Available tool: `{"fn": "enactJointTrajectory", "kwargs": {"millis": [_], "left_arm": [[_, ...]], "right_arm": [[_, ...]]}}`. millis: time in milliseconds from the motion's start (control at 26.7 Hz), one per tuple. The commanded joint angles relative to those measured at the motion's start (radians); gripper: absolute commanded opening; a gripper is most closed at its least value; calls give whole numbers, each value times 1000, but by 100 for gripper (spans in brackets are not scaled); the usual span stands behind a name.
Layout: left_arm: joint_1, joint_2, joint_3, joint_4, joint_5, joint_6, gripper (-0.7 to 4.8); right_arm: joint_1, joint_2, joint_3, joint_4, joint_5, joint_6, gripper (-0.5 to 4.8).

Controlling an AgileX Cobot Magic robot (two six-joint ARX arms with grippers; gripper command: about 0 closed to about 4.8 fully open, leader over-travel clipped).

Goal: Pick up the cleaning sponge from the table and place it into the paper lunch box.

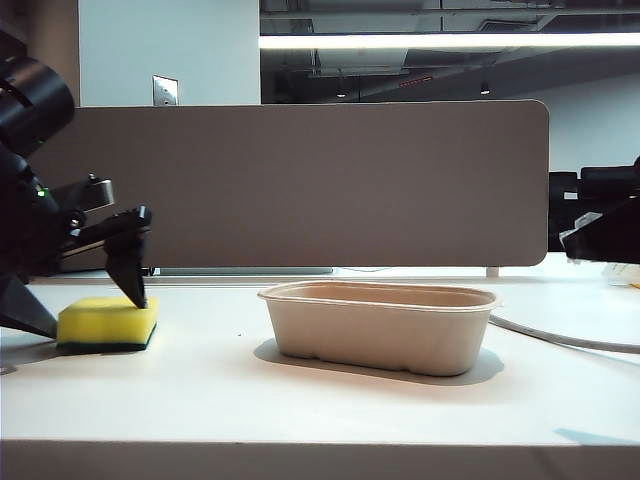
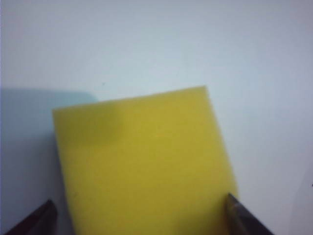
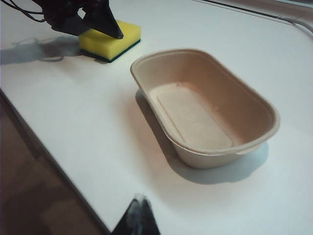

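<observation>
On the table (image 1: 300, 400), cleaning sponge (image 2: 146, 166) lies between left gripper's (image 2: 142, 215) spread jaws.

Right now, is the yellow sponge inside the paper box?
No, the cleaning sponge lies on the table beside the empty paper lunch box.

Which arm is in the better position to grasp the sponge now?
The left. The left gripper is open with its fingers on either side of the sponge. The right gripper is away beyond the lunch box.
</observation>
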Motion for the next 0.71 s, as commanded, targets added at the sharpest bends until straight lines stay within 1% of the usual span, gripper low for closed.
{"fn": "enactJointTrajectory", "kwargs": {"millis": [37,75,112,150,187,225,262,300,337,412,525,674,712], "left_arm": [[-19,48,-11,-84,12,10,479],[-25,52,-11,-88,12,13,479],[-33,52,-11,-92,13,25,446],[-37,52,-11,-93,13,25,329],[-43,52,-11,-92,13,25,166],[-43,52,-11,-91,27,25,106],[-42,52,-11,-89,43,32,62],[-42,51,-11,-86,53,37,43],[-42,52,-11,-81,76,50,-9],[-42,51,-11,-75,80,51,-6],[-42,44,-11,-61,133,51,-6],[-41,-39,-10,-45,176,71,-6],[-40,-82,-10,-36,230,92,-6]], "right_arm": [[2,0,2,18,1,0,-5],[2,0,2,17,1,0,-5],[2,0,2,18,1,1,-5],[2,0,2,18,1,0,-5],[2,0,2,17,1,0,-5],[2,0,2,18,1,0,-5],[2,0,2,17,1,0,-5],[2,0,2,17,1,1,-5],[2,0,2,18,1,0,-5],[2,0,2,18,1,0,-5],[2,0,2,18,1,0,-5],[1,0,2,17,1,0,-5],[1,0,2,18,1,0,-5]]}}
